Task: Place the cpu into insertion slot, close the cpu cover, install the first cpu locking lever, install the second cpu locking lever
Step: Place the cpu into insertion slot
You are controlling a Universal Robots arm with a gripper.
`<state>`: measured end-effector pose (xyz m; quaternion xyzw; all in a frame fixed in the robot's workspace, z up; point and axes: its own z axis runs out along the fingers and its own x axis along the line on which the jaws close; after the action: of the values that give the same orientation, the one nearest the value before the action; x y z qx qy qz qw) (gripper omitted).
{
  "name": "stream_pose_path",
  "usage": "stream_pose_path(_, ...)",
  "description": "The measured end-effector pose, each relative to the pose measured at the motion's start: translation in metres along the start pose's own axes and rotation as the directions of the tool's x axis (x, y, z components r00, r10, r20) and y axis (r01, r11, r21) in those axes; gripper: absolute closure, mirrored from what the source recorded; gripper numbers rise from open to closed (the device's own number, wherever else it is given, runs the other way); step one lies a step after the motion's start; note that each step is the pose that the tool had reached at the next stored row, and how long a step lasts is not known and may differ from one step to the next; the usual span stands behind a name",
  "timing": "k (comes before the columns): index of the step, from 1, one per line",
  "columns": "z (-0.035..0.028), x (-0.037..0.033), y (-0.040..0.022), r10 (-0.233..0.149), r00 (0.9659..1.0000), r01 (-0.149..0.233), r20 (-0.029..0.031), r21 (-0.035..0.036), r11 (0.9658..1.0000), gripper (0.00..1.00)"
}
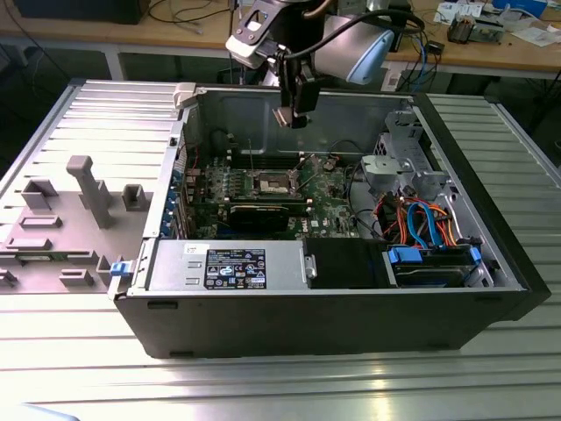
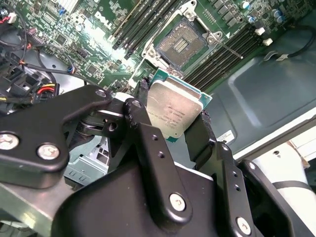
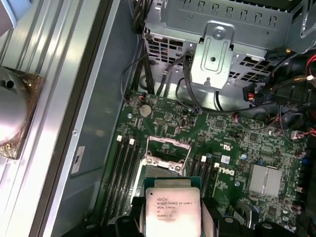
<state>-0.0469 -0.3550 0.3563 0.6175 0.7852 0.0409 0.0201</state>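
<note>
Clamped on the cpu [image 3: 171,210], my jaws grip it by two opposite edges. In the second wrist view I see black fingers [image 2: 200,136] pressed against either side of the chip. Its silver-grey top faces the camera, with a green edge showing around it.

My gripper [image 1: 289,116] hangs high over the open case [image 1: 307,324], about level with its upper rim in the exterior view. The cpu is in the air and touches only the fingers.

Below the jaws, well apart from them, I see the slot [image 2: 180,43], a square socket with its dark centre laid bare and a silver rim around it. A thin lever [image 2: 228,49] sticks out from one corner of that rim. Long black memory slots [image 3: 126,168] flank the slot on both sides, all set in the green board [image 3: 237,148].

Farther from the jaws, past the board's edge, sits a metal cage [image 3: 212,29] with dark cables hanging beside it. Low in the case, well below the jaws, a grey box [image 1: 232,266] with a label lies along the near wall in the exterior view. Blue and orange cables [image 1: 421,219] bunch up close by it.

Outside the case, well off from the jaws toward the exterior view's left, a grey tray [image 1: 61,219] with upright blocks rests on the ribbed table [image 1: 351,386].
</note>
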Motion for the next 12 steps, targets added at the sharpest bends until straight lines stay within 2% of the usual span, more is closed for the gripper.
stream_pose_path(5, 0.0001, 0.0001, -0.0004, 0.031, 0.9995, -0.031, 0.0028, -0.0006, 0.9995, 0.45)
stream_pose_path(12, 0.0001, 0.0002, -0.0006, 0.033, 0.9994, -0.033, 0.0030, -0.0007, 0.9994, 0.45)
